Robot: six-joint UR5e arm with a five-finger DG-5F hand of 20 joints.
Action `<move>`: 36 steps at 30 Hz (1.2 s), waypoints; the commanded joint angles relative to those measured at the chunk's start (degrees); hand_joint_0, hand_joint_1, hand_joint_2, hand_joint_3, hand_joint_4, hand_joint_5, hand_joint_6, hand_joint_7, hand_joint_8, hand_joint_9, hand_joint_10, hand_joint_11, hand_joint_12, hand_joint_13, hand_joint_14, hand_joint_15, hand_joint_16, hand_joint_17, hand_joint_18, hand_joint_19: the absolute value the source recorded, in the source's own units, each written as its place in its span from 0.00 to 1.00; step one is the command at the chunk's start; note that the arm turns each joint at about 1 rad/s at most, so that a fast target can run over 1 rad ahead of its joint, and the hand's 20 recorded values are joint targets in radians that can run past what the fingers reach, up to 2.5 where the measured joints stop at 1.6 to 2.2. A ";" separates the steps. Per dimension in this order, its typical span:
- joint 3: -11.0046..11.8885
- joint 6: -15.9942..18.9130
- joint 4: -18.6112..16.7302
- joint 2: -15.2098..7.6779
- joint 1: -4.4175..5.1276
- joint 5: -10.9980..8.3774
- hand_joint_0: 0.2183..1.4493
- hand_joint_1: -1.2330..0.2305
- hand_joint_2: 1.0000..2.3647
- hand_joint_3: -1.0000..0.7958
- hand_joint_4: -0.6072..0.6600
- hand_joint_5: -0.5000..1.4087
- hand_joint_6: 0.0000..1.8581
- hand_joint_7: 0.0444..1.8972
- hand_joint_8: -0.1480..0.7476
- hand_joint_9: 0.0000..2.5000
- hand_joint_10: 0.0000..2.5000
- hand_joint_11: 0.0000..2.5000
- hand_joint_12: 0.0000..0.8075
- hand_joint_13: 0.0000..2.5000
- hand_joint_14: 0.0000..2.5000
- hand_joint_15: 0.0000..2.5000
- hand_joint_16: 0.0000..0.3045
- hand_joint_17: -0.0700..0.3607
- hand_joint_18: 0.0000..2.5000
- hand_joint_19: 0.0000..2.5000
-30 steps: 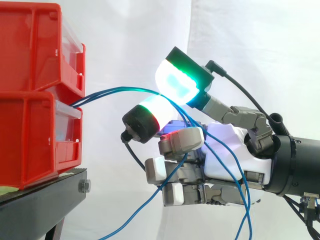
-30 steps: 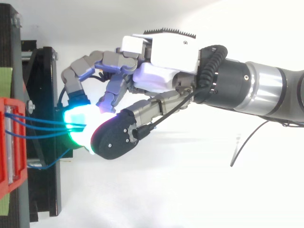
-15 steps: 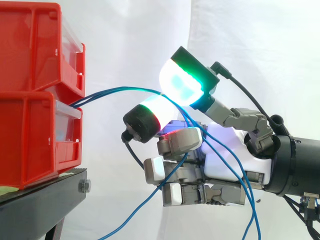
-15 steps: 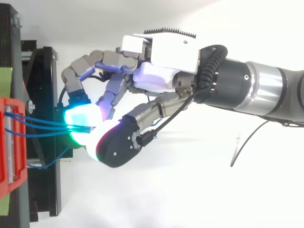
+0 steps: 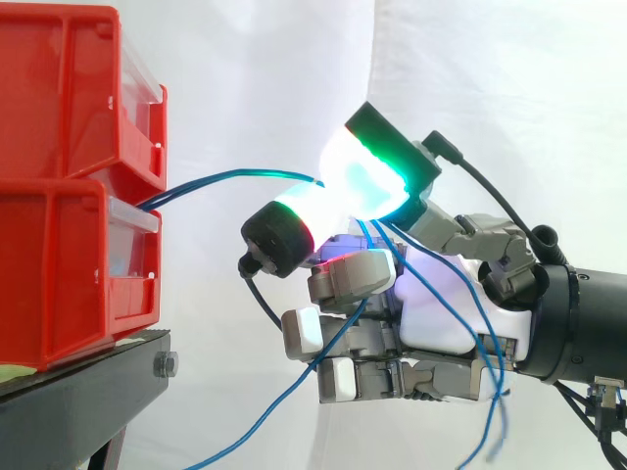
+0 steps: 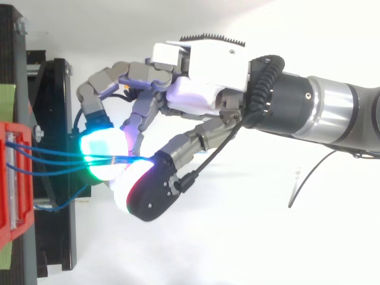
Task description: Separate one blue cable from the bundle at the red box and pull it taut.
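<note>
Hand [image 5: 441, 313] | pads [image 5: 367, 176] pinch blue cables [image 5: 220, 177] | strung from red box [image 5: 59, 264]

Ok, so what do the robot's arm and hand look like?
The hand has a white palm shell, grey finger links and thick black-backed pads glowing cyan-green and white-red. The arm is a round tube, black at the wrist, then silver.

Gap btwn red bins [image 5: 59, 147] & fingers [image 5: 362, 176] crossed by blue cables [image 5: 216, 178]; free room above
</note>
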State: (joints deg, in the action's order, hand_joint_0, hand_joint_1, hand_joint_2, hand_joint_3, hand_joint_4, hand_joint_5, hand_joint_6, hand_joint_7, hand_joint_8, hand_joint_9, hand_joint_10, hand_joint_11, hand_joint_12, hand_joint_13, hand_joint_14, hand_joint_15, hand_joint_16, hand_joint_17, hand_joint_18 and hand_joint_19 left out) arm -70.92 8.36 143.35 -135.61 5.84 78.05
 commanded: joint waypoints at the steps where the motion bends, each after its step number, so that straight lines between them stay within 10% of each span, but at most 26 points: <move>1: -0.01 -0.01 0.00 0.00 0.05 0.00 0.24 0.30 0.00 0.28 0.47 0.18 0.45 0.63 0.52 0.50 0.01 0.53 0.51 0.41 0.01 0.28 0.18 0.44 0.37 0.33; 26: 0.08 -0.01 -0.18 0.00 -0.04 0.00 0.22 0.50 0.00 0.28 0.48 0.21 0.38 0.66 0.54 0.52 0.01 0.51 0.53 0.42 0.01 0.28 0.19 0.46 0.39 0.34; 36: -0.01 0.08 -0.09 0.00 -0.04 0.00 0.17 0.27 0.00 0.28 0.54 0.20 0.38 0.66 0.57 0.51 0.01 0.50 0.55 0.42 0.01 0.27 0.21 0.49 0.39 0.32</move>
State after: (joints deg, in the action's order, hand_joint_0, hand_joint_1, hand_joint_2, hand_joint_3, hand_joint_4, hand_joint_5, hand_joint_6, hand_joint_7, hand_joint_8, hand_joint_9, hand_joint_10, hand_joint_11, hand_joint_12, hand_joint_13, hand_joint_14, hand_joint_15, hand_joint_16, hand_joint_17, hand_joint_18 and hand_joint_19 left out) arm -70.91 8.43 143.23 -135.62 5.84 78.01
